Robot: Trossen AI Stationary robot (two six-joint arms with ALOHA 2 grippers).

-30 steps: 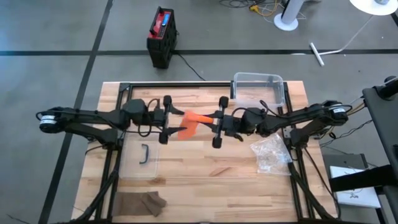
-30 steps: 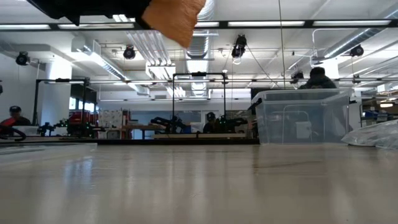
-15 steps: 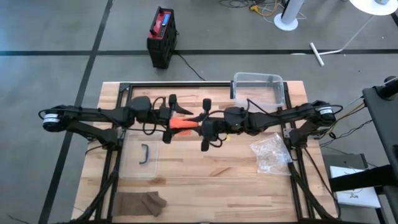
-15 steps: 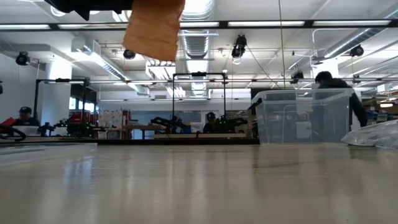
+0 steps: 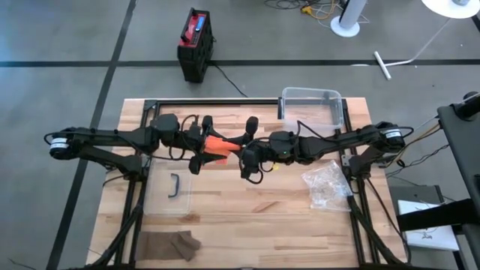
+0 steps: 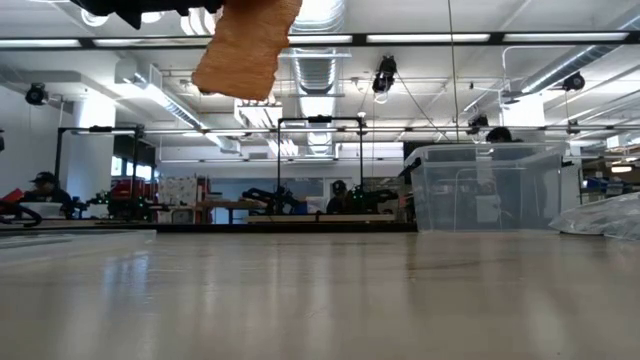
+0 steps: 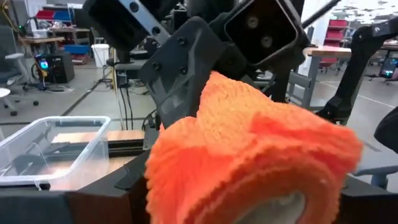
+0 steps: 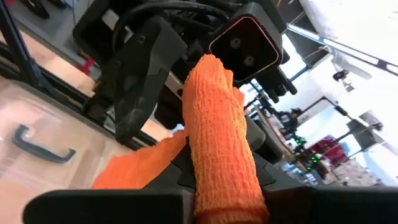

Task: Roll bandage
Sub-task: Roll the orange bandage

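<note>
High view, centre of the frame: the left gripper [image 5: 201,144] and the right gripper [image 5: 247,147] meet above the table [image 5: 247,225], with the orange bandage [image 5: 217,145] bunched between them, slightly left of centre. A second ago the two grippers were farther apart and the orange strip hung as a wider, looser flap; since then the right arm has pushed in toward the left one and the visible cloth has shrunk to a short, compact band. I read that as the strip being gathered into a roll, so the rolling is under way but probably not finished, since a loose flap still trails beside the roll in the right wrist view. There the bandage [image 8: 217,149] stands as a tight upright cylinder between that arm's dark fingers, which appear closed against it; in the left wrist view the cloth [image 7: 249,149] fills the middle, between that arm's open fingers. In the low view the bandage [image 6: 245,50] hangs at the upper left, clear of the tabletop. A clear bin [image 5: 311,105] sits at the upper right.
</note>
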